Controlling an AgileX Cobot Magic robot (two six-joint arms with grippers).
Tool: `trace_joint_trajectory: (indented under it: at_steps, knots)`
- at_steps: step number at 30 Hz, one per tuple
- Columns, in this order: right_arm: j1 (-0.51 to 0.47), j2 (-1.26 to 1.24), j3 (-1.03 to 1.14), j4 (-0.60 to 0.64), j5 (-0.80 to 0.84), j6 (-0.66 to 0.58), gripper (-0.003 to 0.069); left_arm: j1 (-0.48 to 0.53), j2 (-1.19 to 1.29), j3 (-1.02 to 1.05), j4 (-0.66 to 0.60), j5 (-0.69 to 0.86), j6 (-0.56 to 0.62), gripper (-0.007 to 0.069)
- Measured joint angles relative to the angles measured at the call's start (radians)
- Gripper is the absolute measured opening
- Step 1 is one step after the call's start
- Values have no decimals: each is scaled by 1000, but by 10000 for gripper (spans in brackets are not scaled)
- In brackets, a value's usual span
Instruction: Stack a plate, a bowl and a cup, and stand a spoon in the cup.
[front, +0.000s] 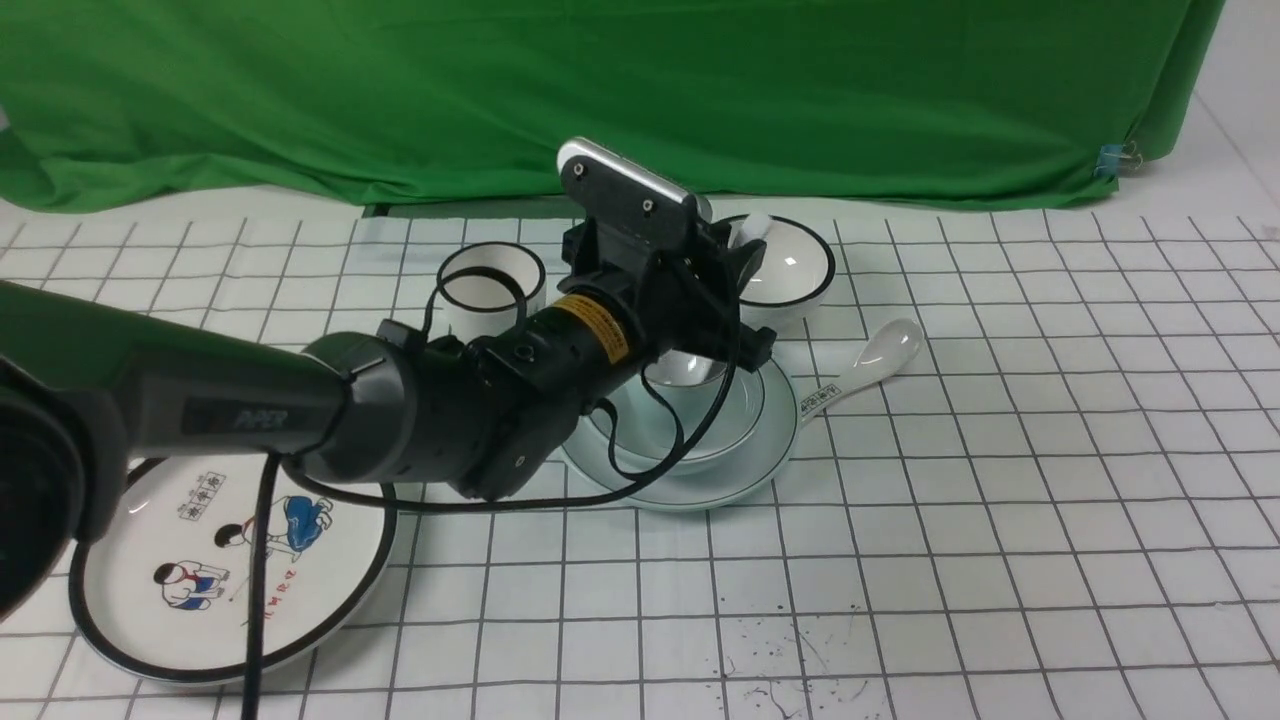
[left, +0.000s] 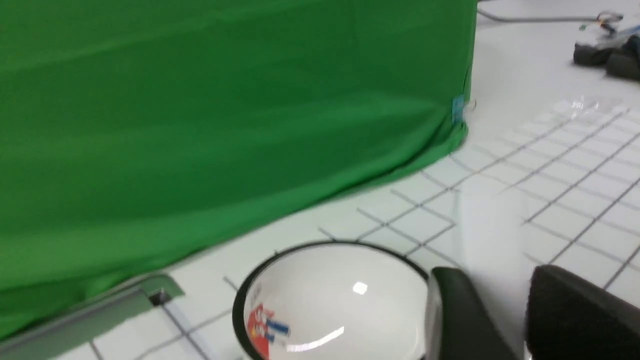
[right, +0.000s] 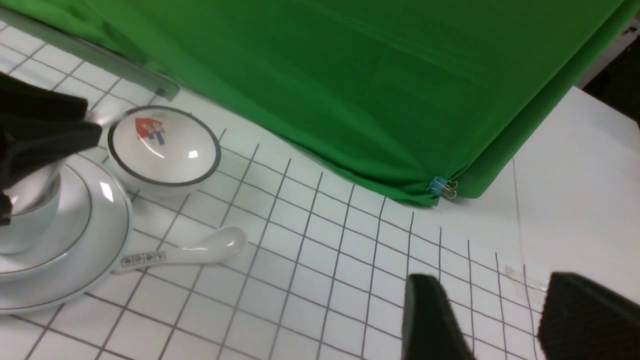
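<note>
At the left of the tabletop (front: 1000, 450), the black-rimmed cartoon plate (front: 230, 570) lay face up. The black-rimmed white cup (front: 480, 310) stood upright behind the left arm (front: 400, 410). The pale blue-green plate (front: 700, 495) supported the pale blue-green bowl (front: 735, 420); the pale blue cup (right: 30, 227) stood inside that bowl. The plain white spoon (front: 755, 228) stood tilted in the cup, handle upward. The left tool (front: 745, 258) was parted around the handle; finger contact could not be determined. The black-rimmed cartoon bowl (front: 785, 265) was positioned behind the stack. The printed-handle spoon (front: 875, 365) lay at the stack's right. The right tool (right: 487, 300) was released, its fingers spread above the tabletop.
</note>
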Motion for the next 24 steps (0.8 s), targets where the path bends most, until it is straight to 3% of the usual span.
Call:
trace_joint_trajectory:
  at_steps: [6, 8, 10, 13, 14, 15, 16, 19, 22, 24]
  knots:
    - [0, 0, 0, -14, -7, -4, 346, 0, -34, 0, 0, 155, 0, 430]
    - [0, 0, 0, -15, 2, -18, 336, 0, -65, 0, 0, 202, 0, 441]
    - [0, -6, 0, -9, 53, -64, 281, 0, -152, 0, 18, 349, 0, 438]
    - [0, -19, 0, -3, 231, -126, 130, 0, -317, 0, 57, 612, 0, 376]
    - [0, -20, 0, -3, 243, -128, 120, 0, -328, 0, 60, 631, 0, 370]
    - [0, -31, 0, 4, 342, -151, 52, 0, -413, 0, 73, 777, 0, 311]
    - [0, -35, 1, 7, 374, -157, 41, 0, -434, 0, 76, 813, 0, 294]
    - [0, -105, 31, 67, 454, -218, 10, 0, -581, 0, 80, 1051, -4, 150]
    - [0, -245, 126, 191, 408, -267, 10, 0, -733, 9, 47, 1187, -18, 9]
    - [0, -357, 220, 262, 310, -275, 8, 0, -831, 48, 21, 1198, -22, -25]
